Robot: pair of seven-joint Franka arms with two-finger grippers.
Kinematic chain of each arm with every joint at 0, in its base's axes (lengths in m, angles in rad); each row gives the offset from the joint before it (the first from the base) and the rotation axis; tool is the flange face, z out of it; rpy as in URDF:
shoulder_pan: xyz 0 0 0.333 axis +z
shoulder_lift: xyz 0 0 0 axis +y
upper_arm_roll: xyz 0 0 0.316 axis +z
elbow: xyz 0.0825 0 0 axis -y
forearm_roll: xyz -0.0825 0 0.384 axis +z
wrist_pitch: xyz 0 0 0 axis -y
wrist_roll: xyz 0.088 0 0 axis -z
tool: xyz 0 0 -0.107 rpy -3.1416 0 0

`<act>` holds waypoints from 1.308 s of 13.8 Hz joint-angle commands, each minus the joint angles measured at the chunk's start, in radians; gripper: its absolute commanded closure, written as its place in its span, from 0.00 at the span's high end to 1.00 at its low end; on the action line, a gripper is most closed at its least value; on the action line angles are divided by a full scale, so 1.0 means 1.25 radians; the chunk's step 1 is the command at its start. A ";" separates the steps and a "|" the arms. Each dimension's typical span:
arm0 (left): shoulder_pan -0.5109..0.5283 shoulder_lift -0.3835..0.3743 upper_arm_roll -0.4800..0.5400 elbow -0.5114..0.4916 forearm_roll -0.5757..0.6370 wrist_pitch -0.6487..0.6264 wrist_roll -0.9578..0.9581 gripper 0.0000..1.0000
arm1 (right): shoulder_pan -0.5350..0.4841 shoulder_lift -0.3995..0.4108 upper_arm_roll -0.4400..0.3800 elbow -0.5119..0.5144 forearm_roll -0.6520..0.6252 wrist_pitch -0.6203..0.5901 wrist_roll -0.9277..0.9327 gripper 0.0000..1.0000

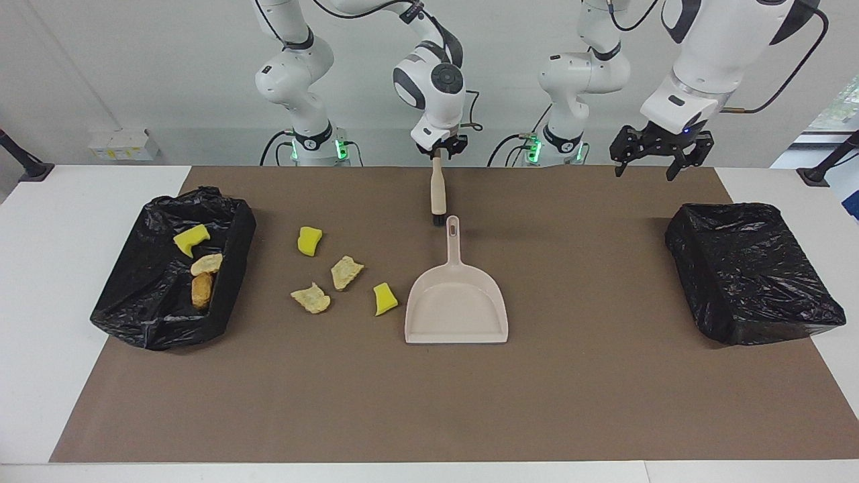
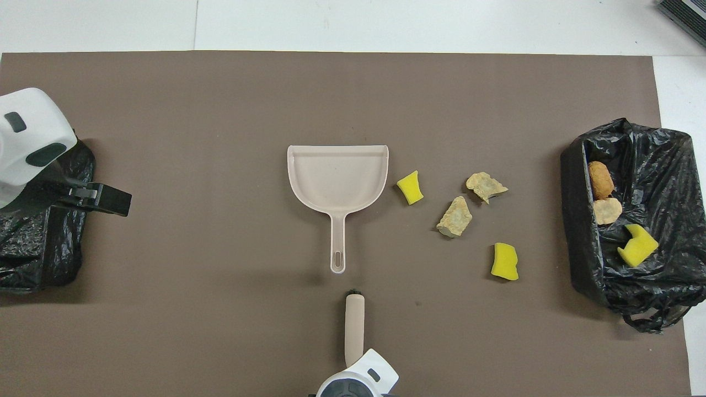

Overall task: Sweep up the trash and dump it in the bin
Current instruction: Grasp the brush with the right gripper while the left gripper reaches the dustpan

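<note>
Right hand (image 1: 439, 153), one brush (image 1: 438, 192), seven scraps (image 1: 345, 272)

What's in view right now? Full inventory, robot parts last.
sponge chunks: 3, yellow; two on the mat, one in the bin with scraps
bread pieces: 4, tan to brown; two on the mat, two in that bin
bin with scraps: 1, black-lined, right arm's end
other bin: 1, black-lined, left arm's end
dustpan: 1, beige, mid-mat
brush: 1, beige, bristles down
mat: 1, brown
right claw: closing on the brush handle's top
left claw: open, above the mat
</note>
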 commanded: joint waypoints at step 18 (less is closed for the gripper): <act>-0.149 -0.005 0.007 -0.188 -0.029 0.225 -0.133 1.00 | 0.020 -0.089 0.000 -0.082 -0.192 0.042 0.254 0.00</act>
